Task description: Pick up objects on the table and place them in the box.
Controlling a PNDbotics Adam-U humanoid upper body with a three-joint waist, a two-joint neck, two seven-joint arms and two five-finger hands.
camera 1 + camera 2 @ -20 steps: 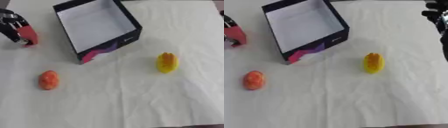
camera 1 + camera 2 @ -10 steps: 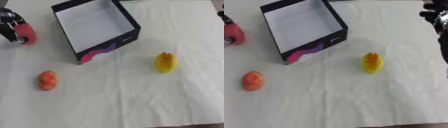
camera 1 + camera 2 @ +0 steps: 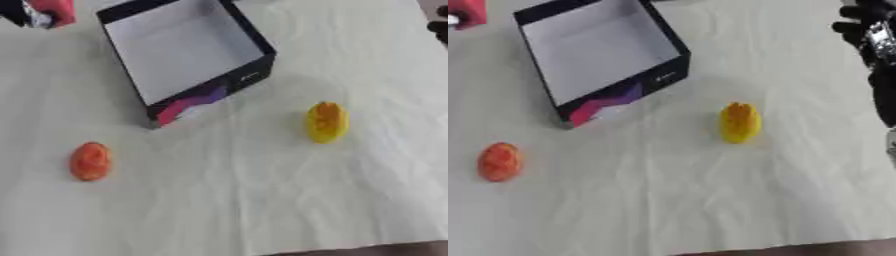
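Observation:
An open black box (image 3: 254,75) with a white inside and a pink-purple patch on its front wall stands at the far middle of the table. My left hand (image 3: 19,14) is at the far left corner, left of the box, shut on a red object (image 3: 54,10). An orange rounded object (image 3: 90,161) lies at the near left. A yellow object (image 3: 327,121) lies right of the box's near corner. My right hand (image 3: 870,31) hangs at the far right edge, relaxed and holding nothing, its forearm (image 3: 883,95) running down that edge.
A pale, slightly wrinkled cloth (image 3: 227,200) covers the table. Its near edge (image 3: 367,247) shows at the bottom right, with a dark strip beyond it.
My left hand has carried the red object away from me, up toward the far left corner of the view. The box, orange object, yellow object and right hand stay in place.

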